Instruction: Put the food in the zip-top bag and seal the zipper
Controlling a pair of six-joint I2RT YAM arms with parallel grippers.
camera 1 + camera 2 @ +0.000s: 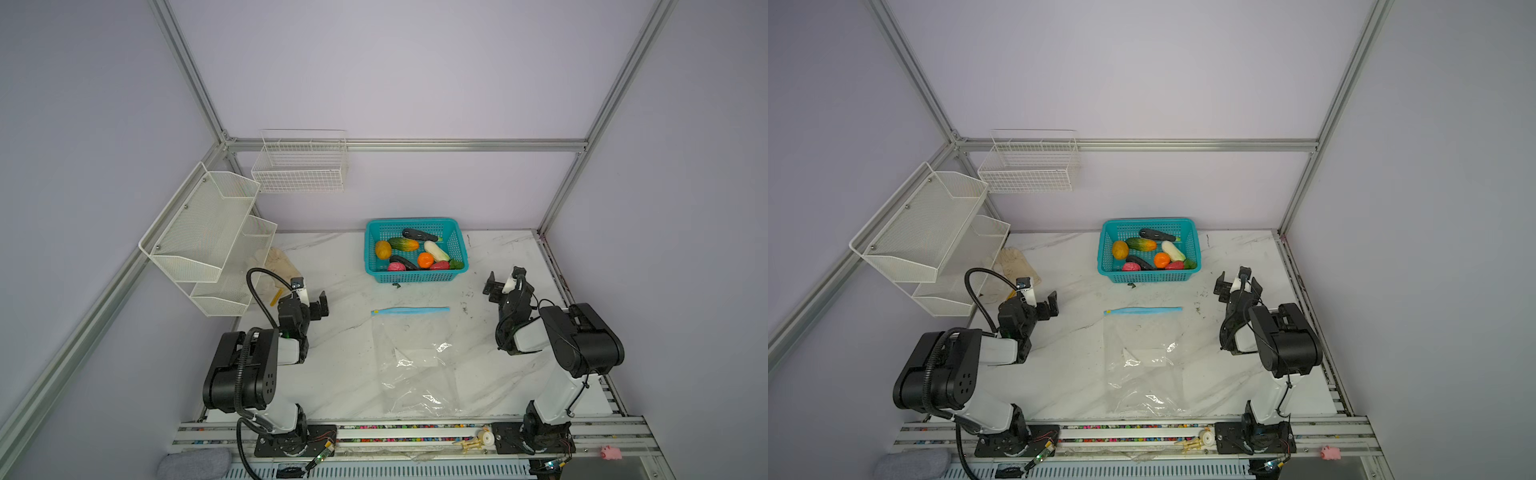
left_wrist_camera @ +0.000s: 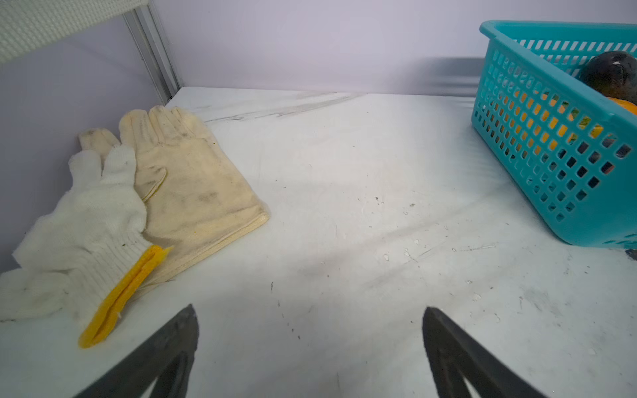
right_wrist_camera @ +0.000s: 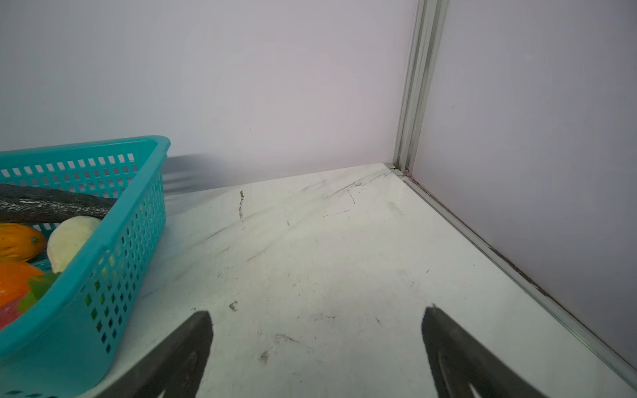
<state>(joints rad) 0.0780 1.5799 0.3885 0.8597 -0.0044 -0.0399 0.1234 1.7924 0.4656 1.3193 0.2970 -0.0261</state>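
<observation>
Teal basket (image 1: 415, 276): one.
Zip-top bag (image 1: 411, 361): one.
Zipper (image 1: 411, 310): one, with one yellowish slider tab (image 1: 375, 311).
Eggplants (image 1: 419, 235): two, both in the basket.
Cucumber (image 1: 403, 244): one.
Mango (image 1: 383, 249): one.
White radish (image 1: 436, 250): one.
Orange (image 1: 425, 260): one.
Pink-red pieces (image 1: 439, 265): two.
Food pieces in all: eight.
Gloves (image 2: 193, 179): two, one canvas and one knitted.
White mesh shelf (image 1: 208, 232): one, with two tiers.
White wire rack (image 1: 299, 166): one.
Robot arms (image 1: 249, 365): two.
Pink toy pig (image 1: 611, 453): one.
</observation>
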